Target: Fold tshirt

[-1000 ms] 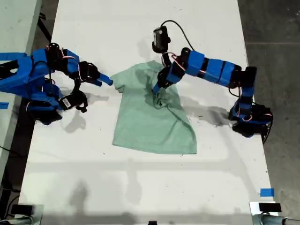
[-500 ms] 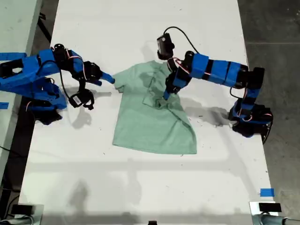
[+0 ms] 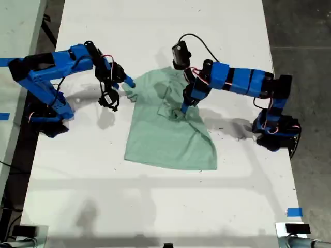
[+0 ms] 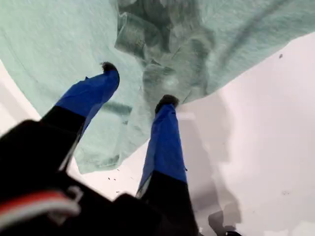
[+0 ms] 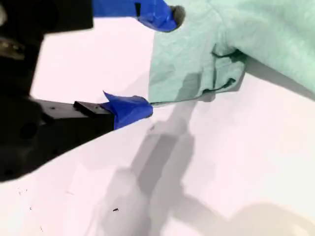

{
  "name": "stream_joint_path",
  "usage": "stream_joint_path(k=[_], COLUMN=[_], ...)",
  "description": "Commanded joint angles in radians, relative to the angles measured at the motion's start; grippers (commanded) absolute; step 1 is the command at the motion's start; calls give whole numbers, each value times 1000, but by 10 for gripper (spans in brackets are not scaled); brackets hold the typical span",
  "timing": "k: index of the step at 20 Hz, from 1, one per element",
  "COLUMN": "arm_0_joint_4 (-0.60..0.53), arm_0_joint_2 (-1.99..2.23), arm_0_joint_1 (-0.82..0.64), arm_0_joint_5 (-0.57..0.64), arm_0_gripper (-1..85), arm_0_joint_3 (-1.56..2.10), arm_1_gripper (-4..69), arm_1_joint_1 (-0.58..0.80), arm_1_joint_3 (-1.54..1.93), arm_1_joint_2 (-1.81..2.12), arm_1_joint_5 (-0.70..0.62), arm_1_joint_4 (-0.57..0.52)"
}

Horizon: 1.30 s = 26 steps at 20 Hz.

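Two arms work one tshirt lying mid-table. At the exterior view's left, our second gripper stands released, straddling the sleeve edge. Toward the right, our first gripper hangs parted over bunched cloth.

Tshirt collar and one sleeve hidden under bunched cloth and an arm in the exterior view, tshirt cut off by both wrist views' edges, contact of my second gripper with the sleeve hem unclear.
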Motion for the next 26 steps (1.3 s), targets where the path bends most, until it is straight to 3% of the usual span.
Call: stream_joint_path(k=[1,6,7,9,10,14,19,23,26], arm_0_joint_4=[8,101,118,147,164,195,262,273,270], arm_0_joint_2=[-109,-410,-453,-517,-537,-476,-106,-21,-192], arm_0_joint_1=[-34,-83,-84,-80,-67,-46,-77,60,175], arm_0_joint_5=[29,78,89,109,117,63,-31,-58,-61], arm_0_gripper=[256,254,223,23,1,1,1,1,1], arm_0_joint_3=[-129,-316,-353,-420,-451,-449,-288,-411,-692], arm_1_gripper=[198,201,201,206,209,213,214,215,216], arm_1_joint_1=[-17,-21,-20,-15,-12,-8,-9,-11,-14], arm_1_joint_3=[12,149,189,284,325,436,528,594,600], arm_1_joint_2=[133,288,330,413,445,526,600,646,653], arm_1_joint_5=[5,23,28,37,40,55,75,92,103], arm_1_joint_4=[-3,-29,-40,-78,-92,-123,-146,-160,-156])
